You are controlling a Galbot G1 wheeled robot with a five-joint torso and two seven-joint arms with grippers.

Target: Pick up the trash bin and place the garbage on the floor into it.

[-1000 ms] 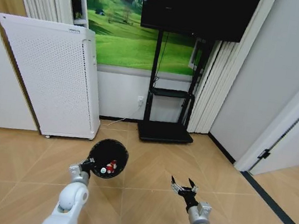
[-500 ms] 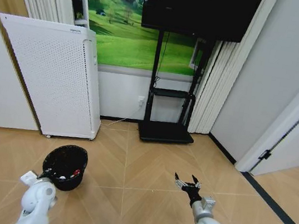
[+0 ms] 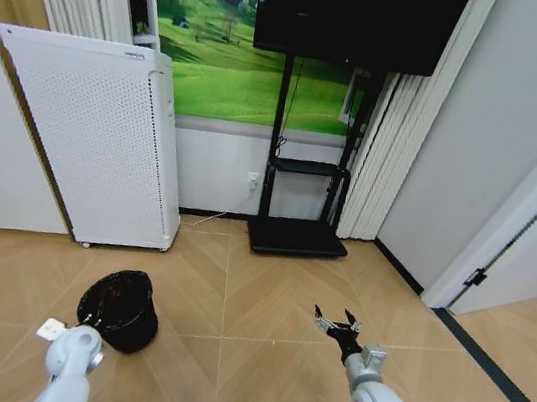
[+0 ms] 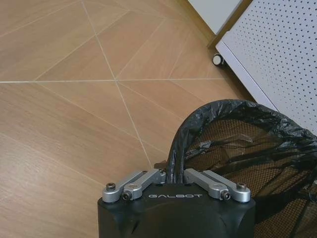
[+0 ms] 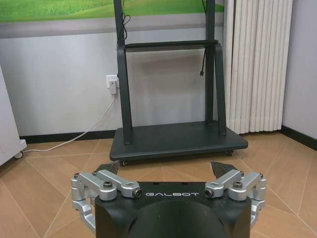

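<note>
L arm low at the robot's left, holding the bin; R arm out front, idle.

Left gripper (image 4: 174, 179) is pinched on the rim of the trash bin (image 3: 119, 308) (black mesh w/ a black bag liner), which sits low over the wood floor (image 3: 264, 301) just ahead of the wrist, near the white appliance (image 3: 96, 135). Right gripper (image 3: 336, 324) hovers w/ fingers spread wide, nothing in them, facing the TV stand (image 5: 173, 139), well apart from the bin.

Lighting: bright, even, indoor. Shadows: soft, faint beneath bin (image 3: 119, 310). Glare: small patch, screen (image 3: 357, 17) top. Distortion: head view walls bow at edges. Focus: sharp.
</note>
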